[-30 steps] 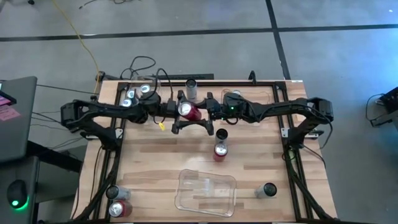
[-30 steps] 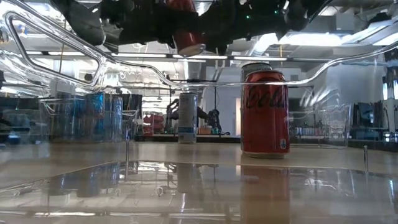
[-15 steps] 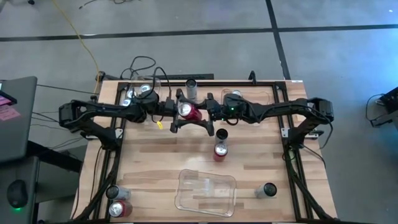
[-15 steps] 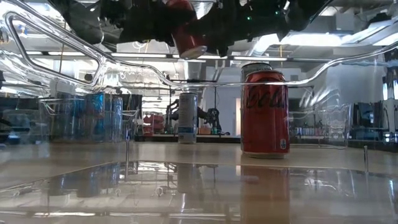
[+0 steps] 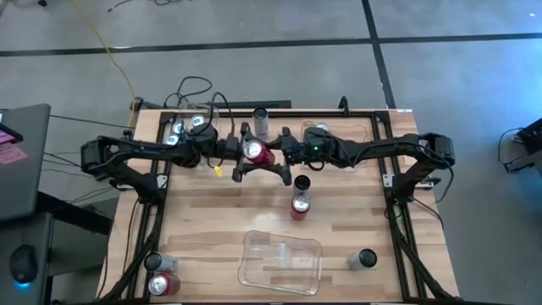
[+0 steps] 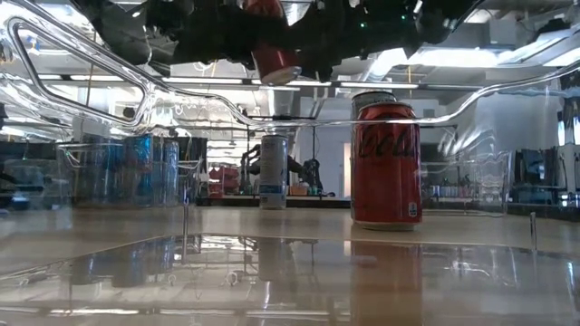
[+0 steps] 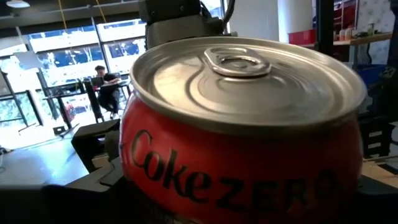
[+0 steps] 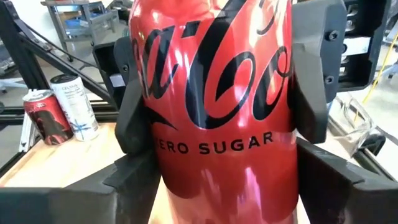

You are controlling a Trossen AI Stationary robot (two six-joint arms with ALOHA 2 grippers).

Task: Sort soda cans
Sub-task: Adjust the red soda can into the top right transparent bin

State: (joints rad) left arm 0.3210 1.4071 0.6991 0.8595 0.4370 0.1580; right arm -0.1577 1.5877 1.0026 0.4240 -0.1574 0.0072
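Red soda can [image 5: 257,152] clamped between both arms' fingers [image 8: 314,74], above table.

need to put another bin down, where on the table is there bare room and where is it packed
Bare wood lies left of the clear bin, between it and the two cans at the near-left corner, and right of the standing red can toward the right frame. The far edge is crowded: both grippers, left and right, meet at a held red can, with bins and cans behind.

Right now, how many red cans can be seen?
3. The held red can hangs where the left gripper and right gripper meet; the middle red can stands mid-table; the corner red can stands at a left table corner. More may be hidden.
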